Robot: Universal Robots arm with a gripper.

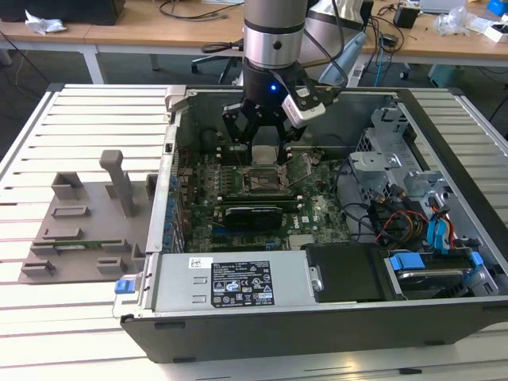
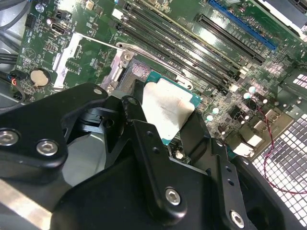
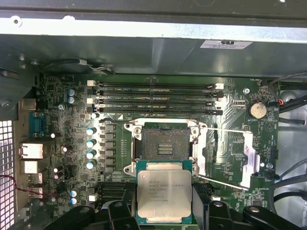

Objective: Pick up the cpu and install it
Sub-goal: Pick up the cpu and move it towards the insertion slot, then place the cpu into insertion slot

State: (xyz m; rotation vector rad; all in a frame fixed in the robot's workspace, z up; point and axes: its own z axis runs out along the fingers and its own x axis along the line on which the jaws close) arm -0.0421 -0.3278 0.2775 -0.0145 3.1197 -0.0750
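White slatted metal forms the table (image 1: 79,111), and an open computer case (image 1: 444,317) lies on it with its motherboard (image 1: 317,214) facing up. On the exterior view's left of the case sits a grey plastic holder (image 1: 87,222) with upright posts. Wooden desks (image 1: 159,36) strewn with cables line the back of the room.

The gripper (image 1: 264,147) hangs inside the case, its black fingers (image 2: 144,139) pinching the cpu (image 3: 164,196) by opposite edges. The cpu is held flat, silver top up, just above the near edge of the open socket (image 3: 165,143) and not seated in it. The socket's metal cover plate (image 3: 247,153) is swung aside onto the board, next to a round coin battery (image 3: 256,110). Four long memory slots (image 3: 156,98) run beside the socket on its far side.

Faint print covers the cpu's top. A large black-and-white label marks the silver power supply (image 1: 238,282) at the case's near wall, and a small white sticker (image 3: 225,44) sits on the inner wall beyond the memory slots.
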